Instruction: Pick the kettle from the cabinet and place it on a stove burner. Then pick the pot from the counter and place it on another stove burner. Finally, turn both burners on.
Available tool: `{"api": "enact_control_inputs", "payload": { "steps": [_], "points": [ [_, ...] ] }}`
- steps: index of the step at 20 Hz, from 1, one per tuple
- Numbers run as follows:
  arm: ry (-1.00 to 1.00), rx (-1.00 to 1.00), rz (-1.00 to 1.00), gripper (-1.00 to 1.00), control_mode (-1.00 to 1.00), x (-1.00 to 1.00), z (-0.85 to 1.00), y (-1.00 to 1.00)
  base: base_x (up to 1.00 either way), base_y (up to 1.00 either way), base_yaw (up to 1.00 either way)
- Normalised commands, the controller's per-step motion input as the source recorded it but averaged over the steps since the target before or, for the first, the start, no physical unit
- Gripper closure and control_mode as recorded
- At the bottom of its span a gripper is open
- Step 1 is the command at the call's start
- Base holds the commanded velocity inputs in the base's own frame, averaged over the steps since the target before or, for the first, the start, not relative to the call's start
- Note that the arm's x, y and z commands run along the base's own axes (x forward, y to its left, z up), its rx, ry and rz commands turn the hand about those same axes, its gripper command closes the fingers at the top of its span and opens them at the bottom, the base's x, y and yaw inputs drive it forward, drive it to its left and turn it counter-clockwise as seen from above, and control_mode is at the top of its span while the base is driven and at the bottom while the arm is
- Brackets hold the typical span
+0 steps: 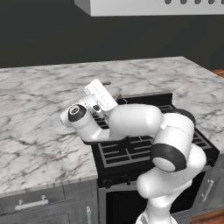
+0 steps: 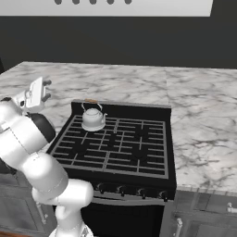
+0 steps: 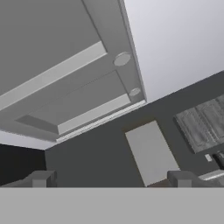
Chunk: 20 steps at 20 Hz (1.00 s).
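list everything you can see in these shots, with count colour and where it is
kettle: one, silvery white, standing on the back left burner of the stove, nothing gripping it
stove burners: black grid grates across one black cooktop, set into the counter; all bare except the kettle's
stove knobs: a row, black, along the stove's front edge
counter: one, white marble with grey veins, on both sides of and behind the stove
drawers: dark grey with pale bar handles, under the counter
range hood: one, pale grey, above the stove
back wall: dark grey, behind the counter
arm: one, white with dark joints, bent over the stove front
claw: one, open, empty, raised at the stove's left
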Motion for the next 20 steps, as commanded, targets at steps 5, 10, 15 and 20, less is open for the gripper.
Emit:
{"api": "enact_control_inputs", "payload": {
  "steps": [5,10,15,20],
  "points": [
    [-0.08,0.08,-0.01,-1.0,-1.0,-0.28,0.11,-0.26,0.0,0.0,0.0],
    [-0.13,0.11,0.0,-1.0,-1.0,-0.41,0.21,-0.33,0.0,0.0,0.0],
    [-0.11,0.12,0.0,-1.0,-1.0,-0.4,0.29,-0.26,0.0,0.0,0.0],
    [-0.1,0.13,0.0,-1.0,-1.0,-0.33,0.19,-0.32,0.0,0.0,0.0]
  ]
}}
